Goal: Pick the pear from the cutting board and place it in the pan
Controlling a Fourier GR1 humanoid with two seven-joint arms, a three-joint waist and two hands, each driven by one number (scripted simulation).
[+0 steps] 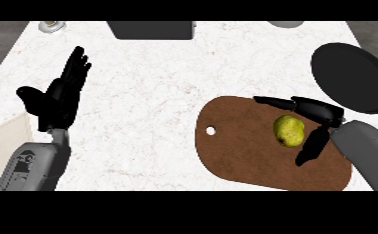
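Note:
A yellow-green pear (289,130) lies on the brown cutting board (244,153) at the lower right. My right hand (321,115) is at the pear's right side, open, with its fingers stretched over the top of the pear and the thumb below it; the pear sits in the gap between them. The dark pan (345,77) lies at the right edge, just beyond the board. My left hand (59,95) rests open at the left, fingers up, far from the board.
A dark grey rectangular object (151,29) sits at the counter's back edge. A small round item (50,26) is at the back left corner and a grey rounded object (285,23) at the back right. White marble counter (148,103) spans the middle.

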